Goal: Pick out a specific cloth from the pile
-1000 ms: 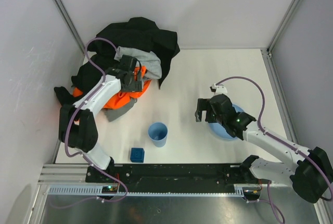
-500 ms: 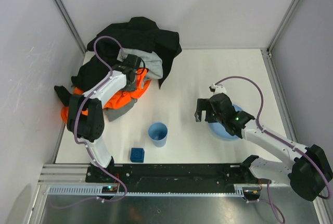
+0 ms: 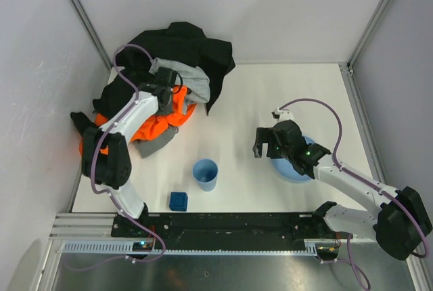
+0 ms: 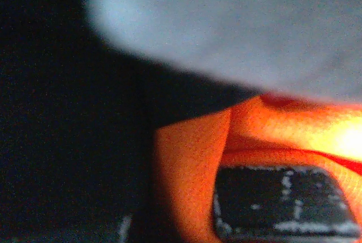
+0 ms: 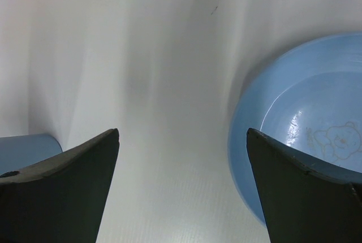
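Observation:
The pile (image 3: 169,47) of black, orange and grey clothes lies at the back left. A medium-dark grey cloth (image 3: 157,144) pokes out under the near edge of the orange cloth (image 3: 152,125). My left gripper (image 3: 166,82) is pressed into the pile where the orange cloth meets a paler grey cloth (image 3: 195,81). In the left wrist view its jaws stand narrow with a fold of orange cloth (image 4: 186,181) between them, and grey fabric (image 4: 237,22) fills the space beyond. My right gripper (image 3: 265,145) hangs open over bare table, just left of the blue plate (image 3: 292,168).
A blue cup (image 3: 205,174) stands near the table's middle front, with a small blue block (image 3: 178,200) to its left near the front edge. In the right wrist view the cup (image 5: 22,144) is at the left and the plate (image 5: 294,124) at the right. Walls close in the back and left.
My left gripper has moved away from me, deeper into the pile, and its jaws have closed from wide open onto orange fabric. The right arm has stayed still.

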Robot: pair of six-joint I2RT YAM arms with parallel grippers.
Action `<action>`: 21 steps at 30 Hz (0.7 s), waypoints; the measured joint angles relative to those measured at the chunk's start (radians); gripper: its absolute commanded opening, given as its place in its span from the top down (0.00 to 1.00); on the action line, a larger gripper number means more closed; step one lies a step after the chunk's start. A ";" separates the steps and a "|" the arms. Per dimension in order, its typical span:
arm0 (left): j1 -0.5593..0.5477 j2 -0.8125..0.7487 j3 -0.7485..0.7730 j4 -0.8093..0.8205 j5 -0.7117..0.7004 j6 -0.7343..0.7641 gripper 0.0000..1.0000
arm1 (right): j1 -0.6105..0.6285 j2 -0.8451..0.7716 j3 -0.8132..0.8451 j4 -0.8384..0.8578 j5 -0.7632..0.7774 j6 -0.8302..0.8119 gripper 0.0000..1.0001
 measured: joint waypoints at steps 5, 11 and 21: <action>0.031 -0.051 0.079 -0.035 0.001 0.025 0.99 | 0.000 0.011 0.000 0.006 -0.010 -0.001 0.01; 0.063 -0.052 0.300 -0.074 -0.040 0.076 0.99 | -0.001 0.010 0.000 0.024 -0.024 -0.002 0.01; 0.098 0.079 0.527 -0.083 -0.079 0.134 0.99 | -0.007 0.010 0.000 0.022 -0.026 -0.010 0.01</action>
